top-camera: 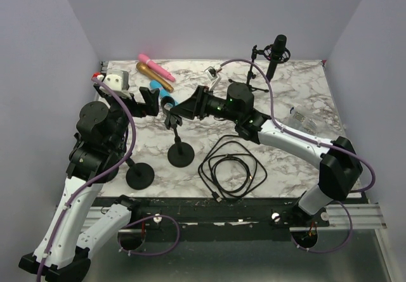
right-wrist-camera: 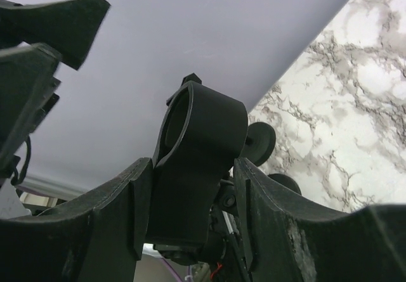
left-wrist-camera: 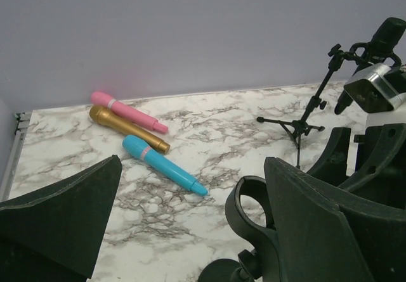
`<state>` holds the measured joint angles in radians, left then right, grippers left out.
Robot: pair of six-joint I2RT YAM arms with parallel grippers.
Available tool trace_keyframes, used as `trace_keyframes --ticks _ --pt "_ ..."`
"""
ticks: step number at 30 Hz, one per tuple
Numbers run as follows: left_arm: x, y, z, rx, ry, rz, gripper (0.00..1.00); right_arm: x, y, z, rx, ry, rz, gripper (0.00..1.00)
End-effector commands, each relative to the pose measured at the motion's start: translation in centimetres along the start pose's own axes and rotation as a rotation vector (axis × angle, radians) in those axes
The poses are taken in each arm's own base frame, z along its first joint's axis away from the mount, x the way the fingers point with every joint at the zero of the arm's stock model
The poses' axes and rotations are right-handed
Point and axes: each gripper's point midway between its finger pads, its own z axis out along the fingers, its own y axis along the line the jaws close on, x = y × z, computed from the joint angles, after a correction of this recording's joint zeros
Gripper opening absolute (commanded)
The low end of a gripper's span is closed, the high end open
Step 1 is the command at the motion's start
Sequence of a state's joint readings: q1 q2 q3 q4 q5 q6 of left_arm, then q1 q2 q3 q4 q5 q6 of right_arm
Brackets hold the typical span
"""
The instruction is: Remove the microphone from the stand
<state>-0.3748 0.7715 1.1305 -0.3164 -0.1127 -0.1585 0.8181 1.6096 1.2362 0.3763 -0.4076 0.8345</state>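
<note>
**While the right gripper clamps an empty clip**

Where its black fingers meet, we see them pressed against both sides of a black plastic ring-shaped microphone clip. The clip holds nothing and tops a black round-based stand. The left gripper hangs just beside it, jaws wide, grasping nothing. Farther back on the white marble table lie a blue handheld microphone, a gold one and a pink one. At back right, a black studio microphone sits on a black tripod stand.
</note>
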Motion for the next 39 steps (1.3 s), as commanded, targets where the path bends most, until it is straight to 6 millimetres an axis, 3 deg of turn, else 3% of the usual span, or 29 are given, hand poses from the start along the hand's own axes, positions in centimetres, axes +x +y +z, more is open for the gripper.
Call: trace_keyframes --ticks 1,10,20,35,39 --pt "-0.5 -0.5 -0.1 0.03 -0.009 -0.011 0.99 8.1 -8.9 -1.7 0.245 0.172 0.09 0.57" --pt "-0.2 -0.7 0.1 0.037 0.001 -0.015 0.98 12.1 -14.2 -2.9 0.386 0.228 0.1 0.57" --pt "0.2 -0.7 0.4 0.037 0.012 -0.017 0.99 13.1 -15.5 -2.8 0.408 0.256 0.097 0.6" --pt "0.2 -0.9 0.4 0.046 0.013 -0.019 0.99 17.6 -20.0 -4.0 0.499 0.333 0.134 0.63" --pt "0.3 -1.0 0.4 0.049 0.016 -0.02 0.99 17.3 -19.9 -3.6 0.497 0.334 0.125 0.64"
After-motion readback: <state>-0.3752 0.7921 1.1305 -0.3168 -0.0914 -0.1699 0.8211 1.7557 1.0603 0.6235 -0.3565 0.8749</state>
